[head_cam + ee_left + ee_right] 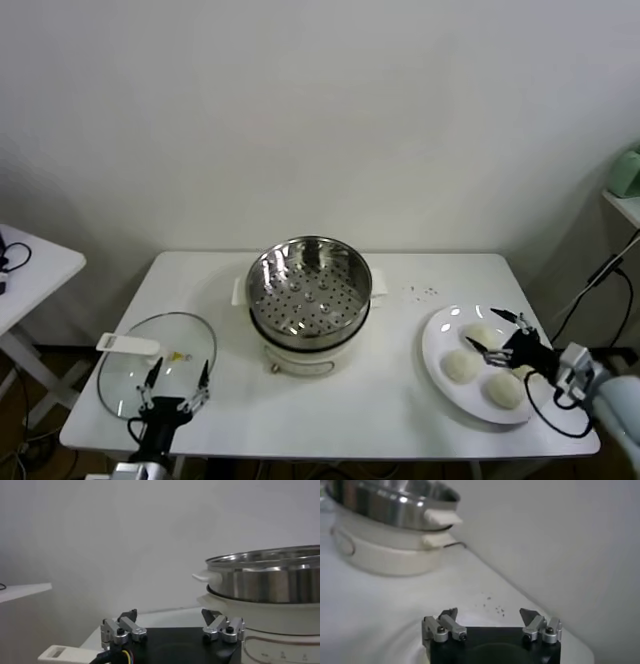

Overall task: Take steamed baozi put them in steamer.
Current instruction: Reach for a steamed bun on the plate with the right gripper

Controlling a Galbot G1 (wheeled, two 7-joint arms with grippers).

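steel steamer [308,292] unlabelled; right claw [497,334] over baozi [484,337].

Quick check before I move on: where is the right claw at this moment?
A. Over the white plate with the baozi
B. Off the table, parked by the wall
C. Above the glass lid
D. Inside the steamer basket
A: in the head view the right claw is open over the white plate among the baozi, while the steamer holds none and the left claw sits at the glass lid.

Baozi [484,364] on plate [434,352], right of steamer [308,290]
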